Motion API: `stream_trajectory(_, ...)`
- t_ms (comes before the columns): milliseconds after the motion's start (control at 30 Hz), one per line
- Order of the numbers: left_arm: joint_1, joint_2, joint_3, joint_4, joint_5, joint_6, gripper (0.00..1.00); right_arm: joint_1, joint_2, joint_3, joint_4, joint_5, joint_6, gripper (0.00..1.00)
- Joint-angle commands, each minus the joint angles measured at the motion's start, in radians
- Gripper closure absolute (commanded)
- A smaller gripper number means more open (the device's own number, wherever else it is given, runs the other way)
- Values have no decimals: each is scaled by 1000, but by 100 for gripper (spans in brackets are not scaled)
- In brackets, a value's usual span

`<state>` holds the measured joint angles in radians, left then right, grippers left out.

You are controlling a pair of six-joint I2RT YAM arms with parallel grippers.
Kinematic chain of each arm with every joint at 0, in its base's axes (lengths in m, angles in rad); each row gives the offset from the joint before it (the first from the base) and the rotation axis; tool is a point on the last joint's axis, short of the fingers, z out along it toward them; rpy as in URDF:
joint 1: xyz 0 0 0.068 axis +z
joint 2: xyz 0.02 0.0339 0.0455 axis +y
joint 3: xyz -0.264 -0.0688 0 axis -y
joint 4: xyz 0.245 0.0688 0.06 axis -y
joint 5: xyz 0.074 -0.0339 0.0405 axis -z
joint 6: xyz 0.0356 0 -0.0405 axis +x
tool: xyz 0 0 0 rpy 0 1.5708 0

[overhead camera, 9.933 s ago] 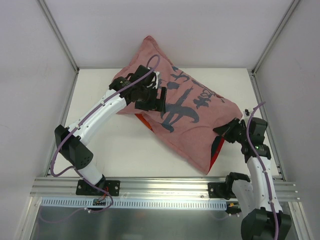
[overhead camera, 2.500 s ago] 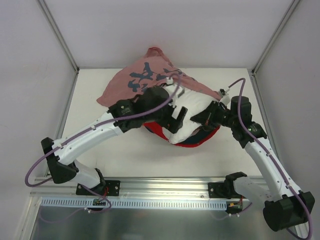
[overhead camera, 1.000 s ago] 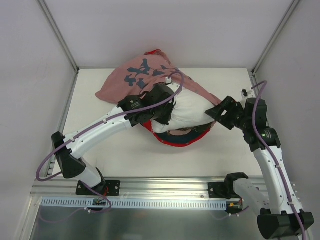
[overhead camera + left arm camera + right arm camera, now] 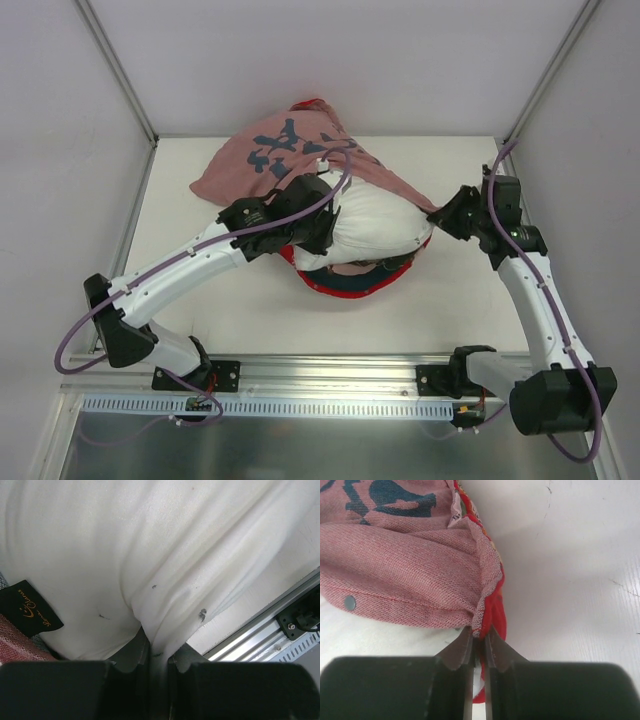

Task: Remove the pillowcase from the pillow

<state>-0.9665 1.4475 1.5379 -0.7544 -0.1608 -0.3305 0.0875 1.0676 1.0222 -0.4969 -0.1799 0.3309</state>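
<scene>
Found the left gripper [image 4: 316,226] [image 4: 152,647] closed down to a thin slit on a pinched fold of the plain white, soft stuffed pillow [image 4: 378,224] [image 4: 150,545], with the cloth drawn up in creases from between the two dark fingers [image 4: 131,656]. Noted a small dark label with gold script [image 4: 28,612] on the pillow just left of that fold, and a strip of aluminium rail [image 4: 260,630] at the lower right of the left wrist view. Found the right gripper [image 4: 446,212] [image 4: 479,637] likewise nearly together, clamped on a gathered edge of the large red fabric pillowcase [image 4: 280,155] [image 4: 410,580] at the right end of the pillow, faded pink reverse and bright red face both caught between the fingers. Saw a round grey snap [image 4: 350,601] near the hem. Recorded the pillow lying mid-way across the white table [image 4: 450,300], mostly bare on top. Recorded the pillowcase bunched at the far left end, pink side up with dark blue characters showing, and a red band of it curling under the pillow's near edge.
</scene>
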Motion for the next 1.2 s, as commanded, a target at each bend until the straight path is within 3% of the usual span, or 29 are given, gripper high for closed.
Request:
stream_trajectory(0, 6, -94, -1, 56, 35, -42, 100, -14, 41, 44, 58, 19, 0, 93)
stream_trajectory(133, 8, -136, -33, 56, 37, -42, 100, -37, 97, 73, 70, 20, -1, 95)
stream_trajectory(167, 8, -144, -39, 56, 38, -45, 100, -41, 109, 90, 72, 10, -3, 99)
stream_trajectory(500, 23, -220, -76, 55, 41, -53, 100, -78, 354, 179, 97, -73, 5, 99)
stream_trajectory(633, 29, -233, -96, 49, 40, -50, 100, -83, 405, 182, 129, -125, 33, 95)
stream_trajectory(700, 31, -233, -105, 50, 44, -54, 100, -83, 411, 173, 152, -154, 49, 81)
stream_trajectory(767, 31, -233, -105, 49, 52, -59, 100, -83, 414, 167, 172, -181, 57, 78)
stream_trajectory(833, 32, -228, -104, 49, 52, -61, 100, -83, 414, 161, 190, -197, 63, 86)
stream_trajectory(900, 32, -222, -102, 49, 55, -59, 100, -83, 413, 162, 196, -204, 65, 88)
stream_trajectory(967, 32, -219, -99, 49, 58, -59, 100, -83, 413, 165, 204, -222, 60, 99)
stream_trajectory(1167, 32, -214, -82, 50, 66, -65, 100, -83, 405, 153, 245, -219, 85, 99)
